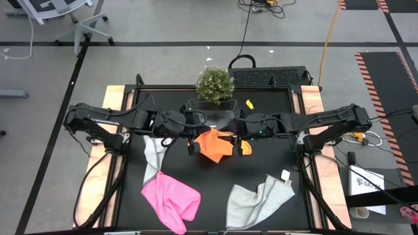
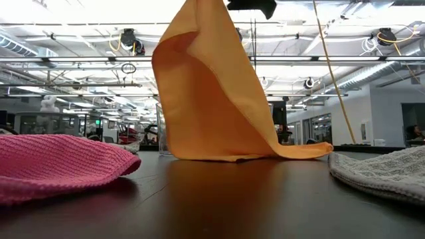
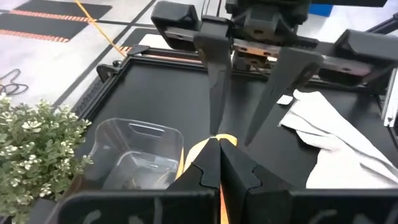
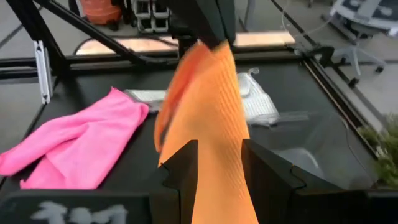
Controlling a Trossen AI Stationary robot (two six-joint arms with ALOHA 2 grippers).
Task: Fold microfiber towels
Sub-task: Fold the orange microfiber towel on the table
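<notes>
The orange-yellow towel [image 1: 214,145] hangs at the table's middle between my two grippers. My left gripper [image 3: 219,142] is shut on its top. My right gripper [image 4: 219,149] faces it from the right, open, with one finger on each side of the hanging cloth [image 4: 208,93]. The towel's lower edge [image 2: 292,151] rests on the table. A pink towel [image 1: 171,199] lies crumpled near the front left. One grey towel [image 1: 258,202] lies at the front right. Another grey towel [image 1: 153,153] lies under my left arm. My left gripper pinches the orange towel's top edge [image 3: 225,139] between its two shut fingers, coming from the table's left and slanting down. The cloth hangs slack below the fingers, and its bottom lies on the table. Whether it holds one layer or several I cannot tell.
A clear plastic tub [image 1: 212,112] and a small potted plant [image 1: 214,83] stand at the table's far edge, just behind the grippers. Raised rails [image 1: 313,163] run along the table's sides. The dark tabletop [image 1: 215,183] is bare between the pink and grey towels.
</notes>
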